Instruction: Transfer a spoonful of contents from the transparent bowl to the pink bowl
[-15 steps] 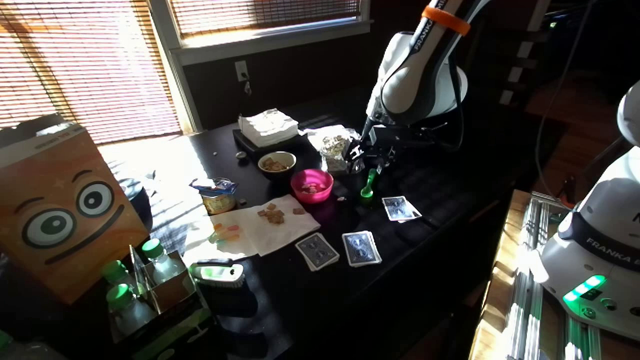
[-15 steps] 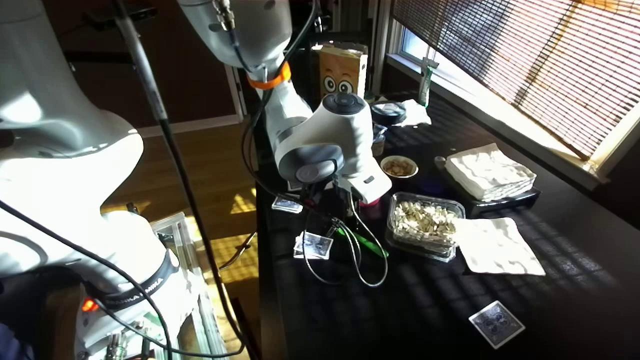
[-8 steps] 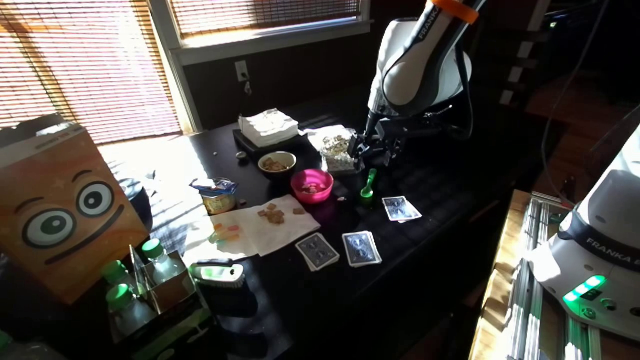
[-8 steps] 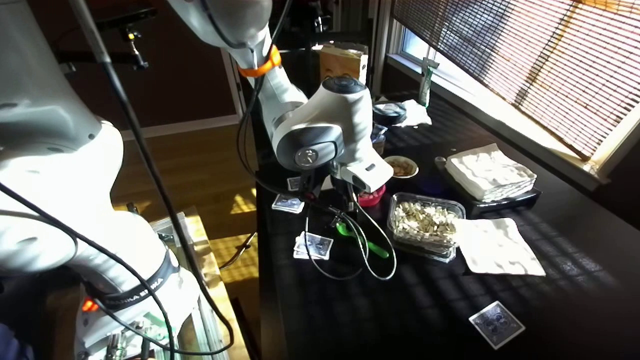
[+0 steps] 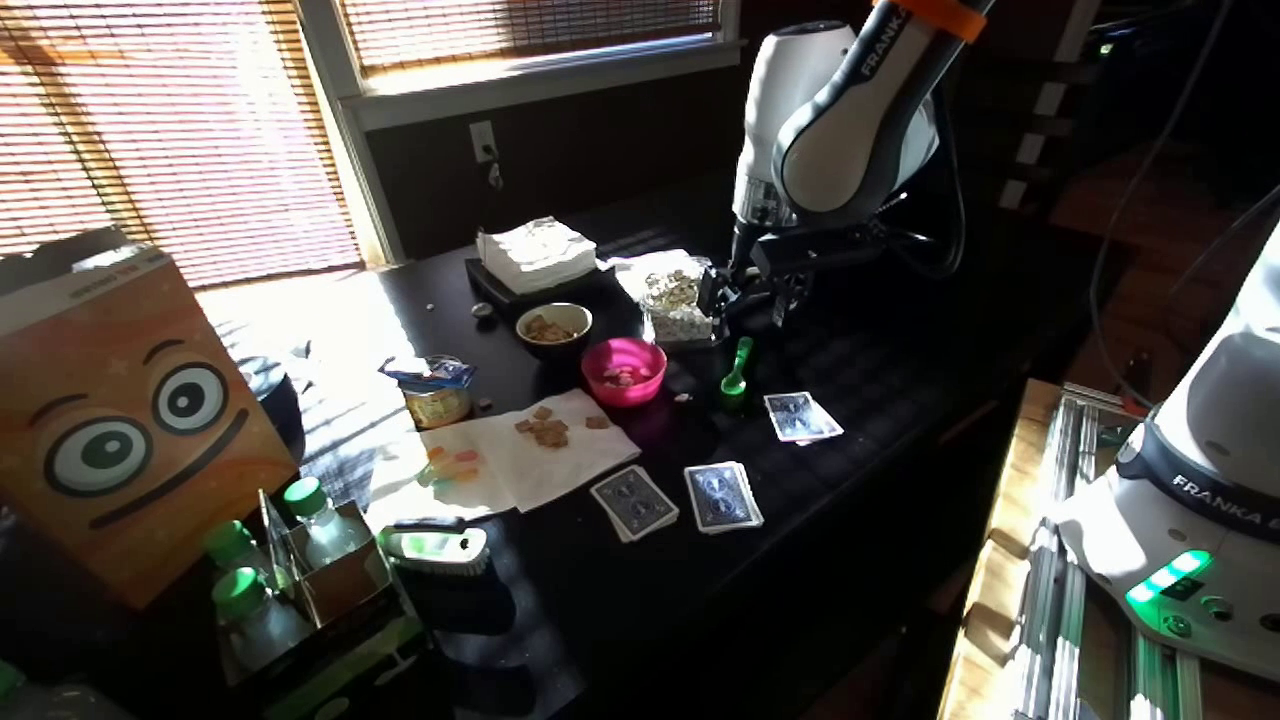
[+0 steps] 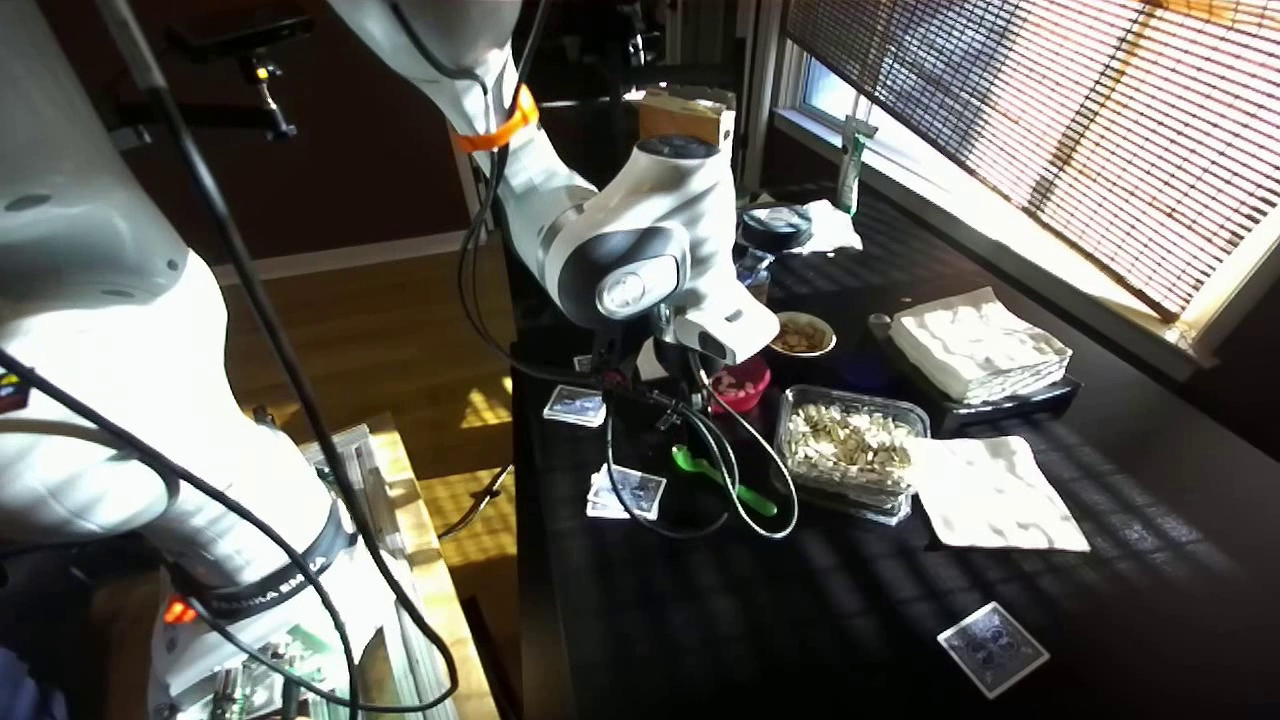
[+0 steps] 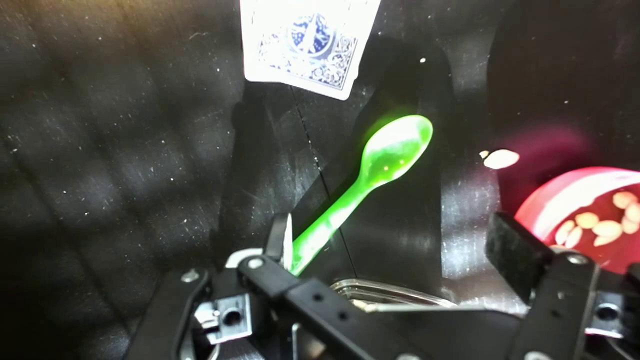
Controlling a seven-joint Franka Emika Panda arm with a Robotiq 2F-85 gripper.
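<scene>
A green spoon (image 7: 350,200) lies flat on the dark table. My gripper (image 7: 395,245) hovers over it, fingers spread wide with nothing gripped. In the wrist view one finger (image 7: 277,237) overlaps the handle's end; contact cannot be told. The pink bowl (image 5: 640,392), holding a few pale pieces, stands near the spoon's scoop; the wrist view cuts it off at the right edge. The transparent bowl (image 6: 850,498) is a clear rectangular tub full of pale flakes. Only its rim (image 7: 385,287) shows below the jaws in the wrist view.
A bowl of brown cereal squares (image 5: 545,350) stands beside the pink bowl. Behind it sits a napkin stack (image 5: 537,245). Playing cards (image 7: 310,45) lie beyond the scoop. A paper sheet (image 5: 540,480) with snacks and a bottle carrier (image 5: 340,590) occupy the far end.
The arm has shifted and the hand has turned more upright, so an exterior view shows more of the pink bowl and spoon. The spoon and the bowls have stayed put.
</scene>
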